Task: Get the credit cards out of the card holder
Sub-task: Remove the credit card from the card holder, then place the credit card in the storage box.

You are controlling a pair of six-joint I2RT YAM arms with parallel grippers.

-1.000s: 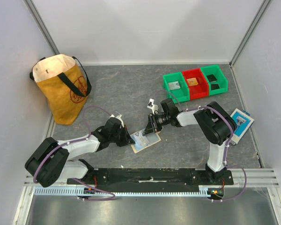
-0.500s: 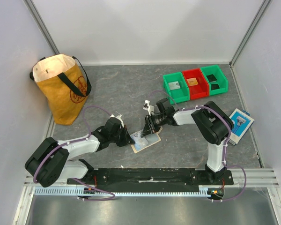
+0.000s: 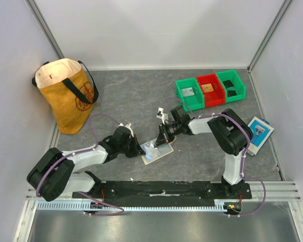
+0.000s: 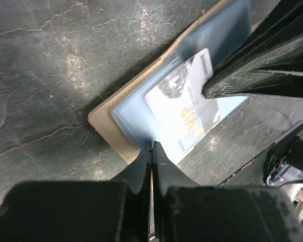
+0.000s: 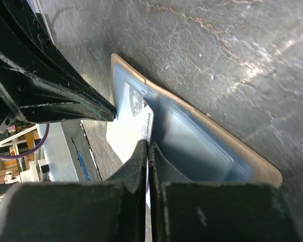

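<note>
Lying open on grey table (image 3: 126,96), centre front: tan card holder (image 3: 156,153), pale blue inner face up. Left gripper (image 4: 152,146) fully closed, pinching the holder's near edge. Right gripper (image 5: 147,147) closed tight on white printed card (image 4: 184,108), which sits partly out of its pocket.

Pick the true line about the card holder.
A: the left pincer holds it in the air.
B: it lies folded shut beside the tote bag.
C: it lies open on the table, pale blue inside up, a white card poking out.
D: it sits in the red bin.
C: the card holder lies flat and open on the table, a white card partly out of its sleeve.
</note>
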